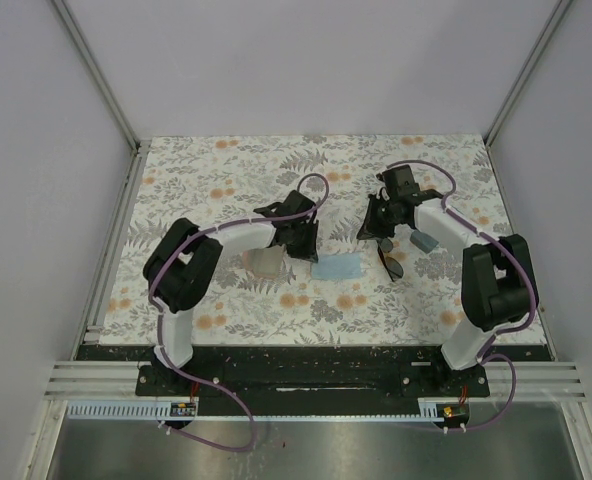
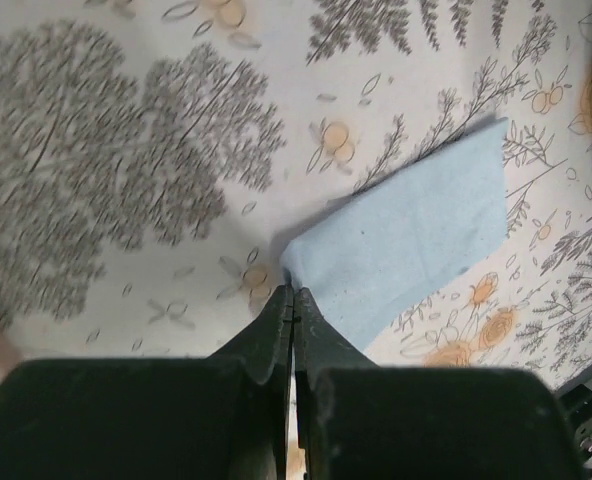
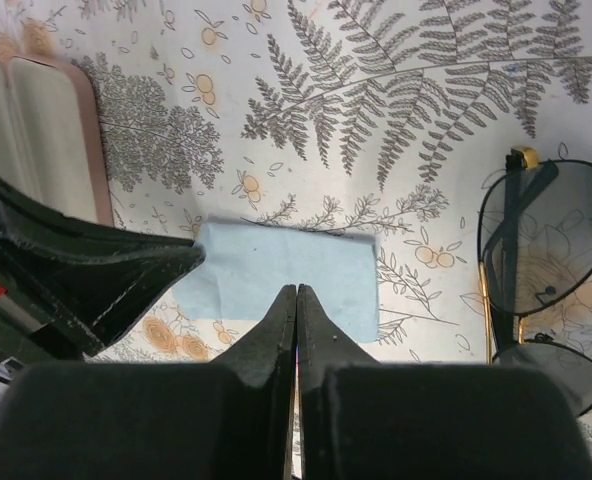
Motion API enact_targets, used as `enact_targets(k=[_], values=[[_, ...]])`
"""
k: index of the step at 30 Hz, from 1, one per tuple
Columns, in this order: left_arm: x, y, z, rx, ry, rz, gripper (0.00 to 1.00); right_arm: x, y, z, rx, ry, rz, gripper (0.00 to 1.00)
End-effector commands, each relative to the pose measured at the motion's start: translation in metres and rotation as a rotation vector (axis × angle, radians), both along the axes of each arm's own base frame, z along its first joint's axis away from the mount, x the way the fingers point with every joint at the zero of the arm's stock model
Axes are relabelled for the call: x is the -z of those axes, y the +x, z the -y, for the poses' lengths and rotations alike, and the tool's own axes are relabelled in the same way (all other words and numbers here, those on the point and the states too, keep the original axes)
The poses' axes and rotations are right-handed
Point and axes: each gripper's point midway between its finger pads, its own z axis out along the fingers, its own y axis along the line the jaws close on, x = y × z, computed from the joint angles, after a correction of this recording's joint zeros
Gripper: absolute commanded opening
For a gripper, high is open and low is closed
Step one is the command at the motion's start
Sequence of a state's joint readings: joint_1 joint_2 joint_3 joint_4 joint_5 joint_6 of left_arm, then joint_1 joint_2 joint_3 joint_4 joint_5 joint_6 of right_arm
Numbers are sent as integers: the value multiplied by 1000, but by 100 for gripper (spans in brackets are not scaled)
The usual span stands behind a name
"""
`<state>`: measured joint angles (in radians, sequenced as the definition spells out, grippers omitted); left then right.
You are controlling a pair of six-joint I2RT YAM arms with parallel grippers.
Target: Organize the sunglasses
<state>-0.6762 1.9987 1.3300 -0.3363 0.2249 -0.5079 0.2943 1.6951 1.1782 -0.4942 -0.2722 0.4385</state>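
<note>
Right gripper (image 3: 296, 292); sunglasses (image 3: 561, 225) partly off-frame

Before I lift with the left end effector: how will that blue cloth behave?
The blue cloth looks thin and lies flat, so it will probably droop from the pinched corner and weigh little. The left end effector seems shut on just its corner, so it may slip out.

Overhead view faces down; both close wrist views share the blue cloth (image 2: 406, 240).
</note>
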Motion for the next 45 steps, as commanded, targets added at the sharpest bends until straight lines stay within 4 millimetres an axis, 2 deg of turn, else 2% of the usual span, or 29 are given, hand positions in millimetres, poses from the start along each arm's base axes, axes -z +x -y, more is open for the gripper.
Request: enact_targets(k=[1, 2, 3, 4, 6, 8, 14, 19, 28, 31, 42, 45], values=[[-42, 5, -11, -105, -40, 101, 0, -20, 18, -19, -48, 67, 77, 0], [-43, 3, -12, -111, -41, 103, 0, -16, 17, -18, -47, 52, 63, 7], [-43, 1, -15, -118, -38, 104, 0, -13, 17, -15, -35, 31, 55, 22], [-43, 0, -16, -121, -34, 104, 0, -8, 15, -12, -32, 13, 45, 32], [-41, -1, -17, -121, -31, 105, 0, 1, 11, -9, -28, -27, 35, 41], [-38, -3, -17, -117, -30, 97, 0, 14, 5, -7, -31, -83, 17, 44], [-23, -6, -17, -107, -2, 82, 0, 50, -13, -19, -62, -152, -46, 45], [-17, -5, -23, -113, 31, 86, 0, 69, -19, -23, -78, -187, -71, 45], [-10, -8, -25, -103, 56, 84, 0, 94, -30, -24, -125, -317, -88, 45], [-10, -8, -25, -99, 55, 83, 0, 101, -36, -26, -160, -333, -100, 40], [-8, -9, -23, -93, 52, 78, 0, 119, -69, -38, -234, -374, -166, 36], [-8, -8, -24, -94, 51, 81, 0, 128, -69, -34, -209, -421, -180, 33]])
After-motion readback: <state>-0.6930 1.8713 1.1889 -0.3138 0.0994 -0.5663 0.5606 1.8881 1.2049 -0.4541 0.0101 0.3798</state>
